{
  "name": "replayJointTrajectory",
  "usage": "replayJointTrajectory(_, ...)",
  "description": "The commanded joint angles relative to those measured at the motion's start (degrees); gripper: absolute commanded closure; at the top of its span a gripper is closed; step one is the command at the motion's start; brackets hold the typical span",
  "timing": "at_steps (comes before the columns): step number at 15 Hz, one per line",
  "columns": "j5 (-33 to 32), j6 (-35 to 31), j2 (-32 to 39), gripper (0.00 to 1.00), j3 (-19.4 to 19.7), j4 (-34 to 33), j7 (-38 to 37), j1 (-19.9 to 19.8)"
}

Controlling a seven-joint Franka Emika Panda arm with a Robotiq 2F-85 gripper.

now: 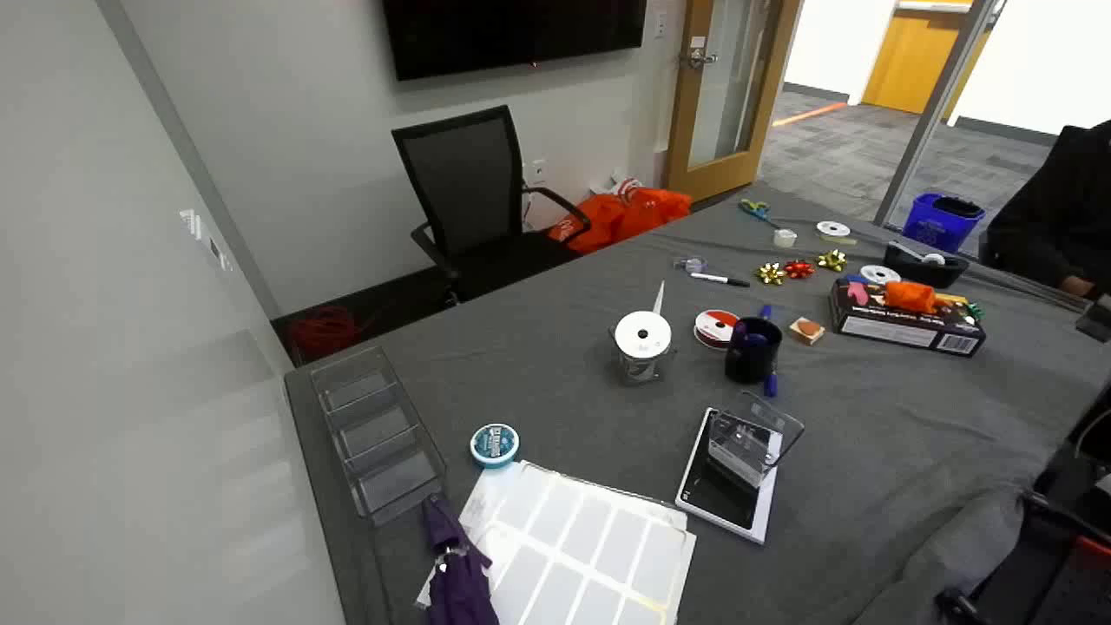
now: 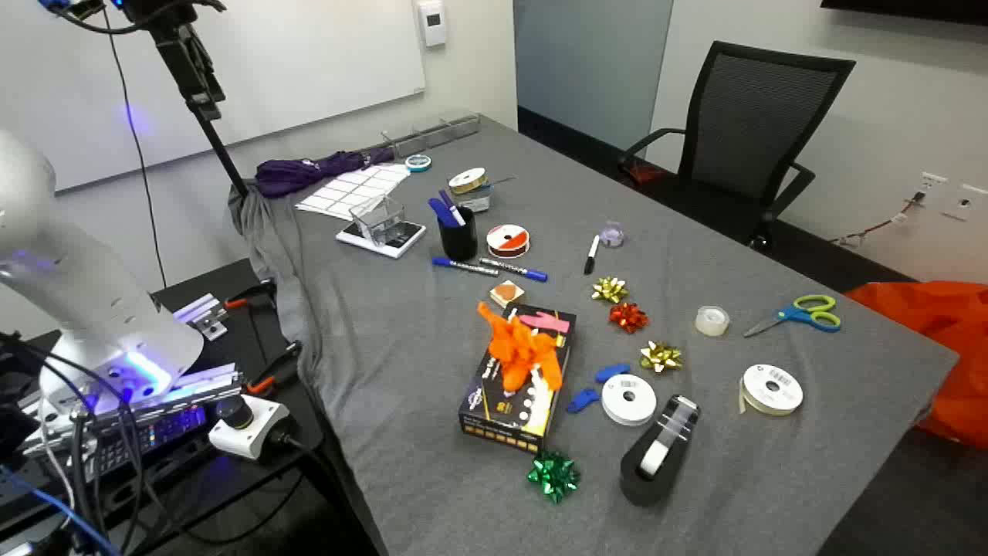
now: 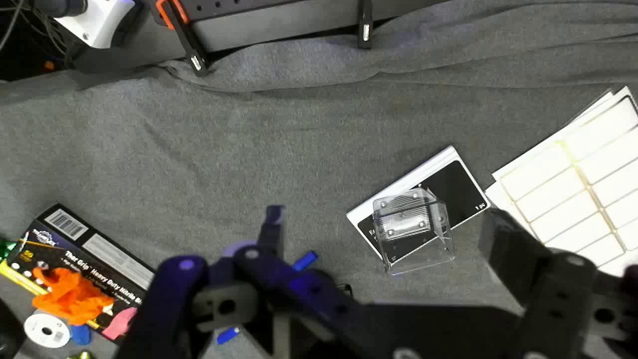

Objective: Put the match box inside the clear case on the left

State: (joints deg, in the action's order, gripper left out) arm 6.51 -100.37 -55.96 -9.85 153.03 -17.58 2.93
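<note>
The match box [image 1: 807, 330] is a small pale box with an orange-brown patch on top. It lies on the grey cloth by the black glove box, and shows in both exterior views [image 2: 507, 293]. The clear case [image 1: 382, 434] is a long see-through tray with three compartments at the table's far corner by the wall, also in an exterior view [image 2: 432, 137]. My gripper [image 2: 204, 106] hangs high above the table's edge. In the wrist view my gripper [image 3: 386, 219] is open and empty, its fingers wide apart. The match box and clear case do not show there.
A clear holder [image 3: 413, 229] stands on a white-and-black flat box [image 3: 453, 189] below my gripper. Label sheets [image 1: 590, 547], a purple umbrella [image 1: 460, 582] and a blue round tin [image 1: 495, 444] lie near the case. A pen cup [image 1: 753, 351] and glove box [image 1: 907, 321] flank the match box.
</note>
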Motion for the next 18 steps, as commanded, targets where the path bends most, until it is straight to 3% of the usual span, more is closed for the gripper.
replayJointTrajectory(1,0.3,0.2,0.0,0.0,-0.3,-0.1,0.3,-0.5)
replayJointTrajectory(8,0.3,0.2,0.0,0.0,-0.3,-0.1,0.3,-0.5)
replayJointTrajectory(18,5.8,-20.4,17.3,0.0,-3.0,-2.6,-21.4,-7.9)
